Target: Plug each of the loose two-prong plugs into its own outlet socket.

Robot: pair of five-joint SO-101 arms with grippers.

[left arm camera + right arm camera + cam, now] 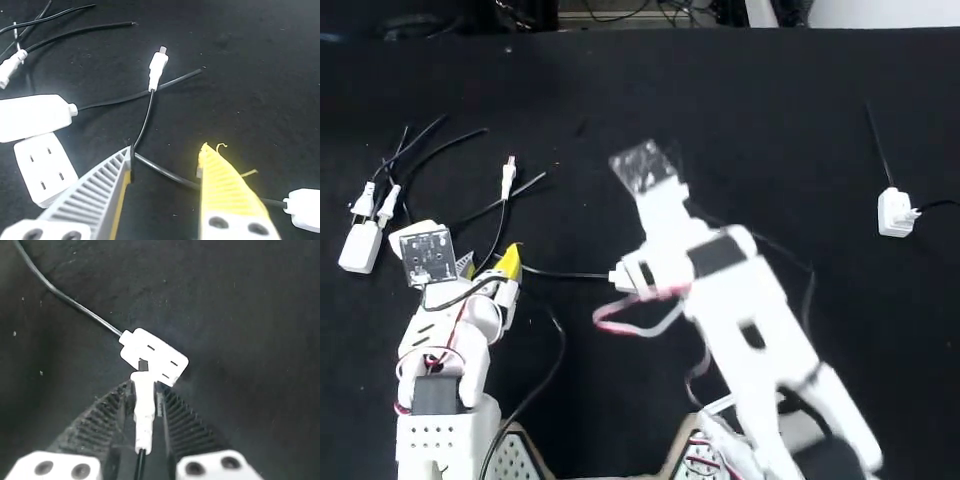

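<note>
Two ribbed fingers (187, 427) of my right gripper (145, 388) were clamped on a white plug (143, 412), one against each side of its body, with its black cord running back between them. The plug's front end was in the air above a white outlet (160, 357) that lay on the black table (250, 305). The prongs had not entered a slot. Several slots showed on the outlet's face, and a thin cable (65, 297) led away from its far end.

My left gripper (166, 150) hung low over the table, grey finger (100, 185) and yellow finger (225, 190) apart and holding nothing. A black cord (165, 172) lay on the table across the gap between them and ran to a white outlet just past the yellow finger. Ahead lay a loose plug (158, 62), prongs pointing away from me, its own cord trailing back toward the grey fingertip. Beside the grey finger a second outlet (45, 167) lay face up, four slots showing. Just beyond it sat a white adapter (32, 117) with a cord of its own, and farther off another plug (10, 70).

From above, my right arm (740, 300) stretched over the middle of the table and my left arm (450, 340) sat near the front edge. A white block (895, 212) with cords lay well apart from both.
</note>
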